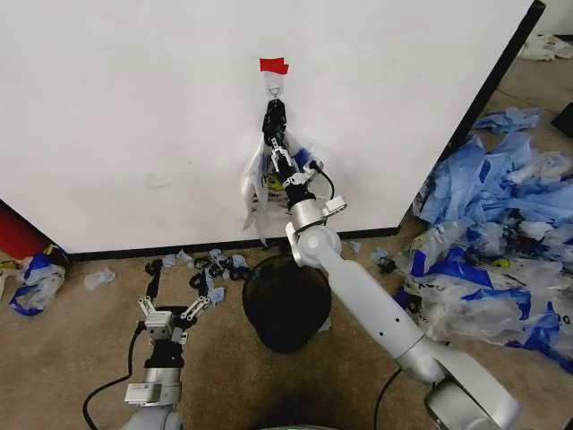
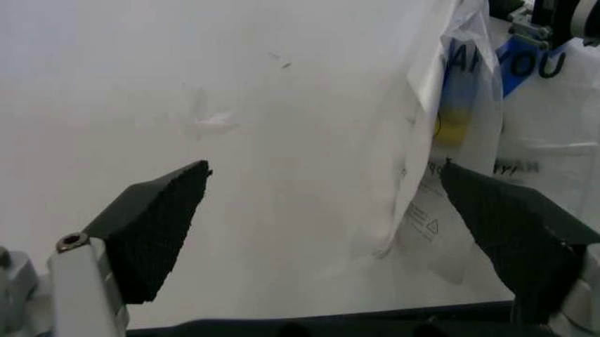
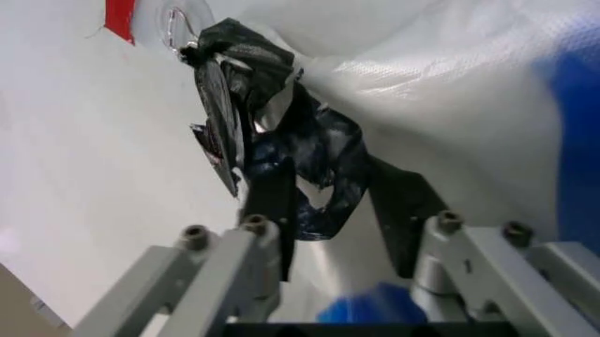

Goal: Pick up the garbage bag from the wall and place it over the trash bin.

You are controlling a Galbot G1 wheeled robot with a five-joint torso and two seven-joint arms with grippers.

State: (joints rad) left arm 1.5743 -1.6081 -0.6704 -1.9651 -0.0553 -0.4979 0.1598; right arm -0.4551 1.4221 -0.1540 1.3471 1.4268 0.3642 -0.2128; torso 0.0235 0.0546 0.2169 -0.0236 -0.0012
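Observation:
The garbage bag hangs from a small hook under red tape on the white wall; it is clear plastic with blue patches. My right gripper reaches up to its dark bunched handles. In the right wrist view this gripper is closing, one black finger on each side of the handles. The black mesh trash bin stands on the floor below the bag. My left gripper hovers low, left of the bin, open and facing the wall and the bag.
A big heap of blue and clear bags covers the floor at the right. Small plastic scraps lie along the wall's black base strip. Another bag and a red object sit at the far left.

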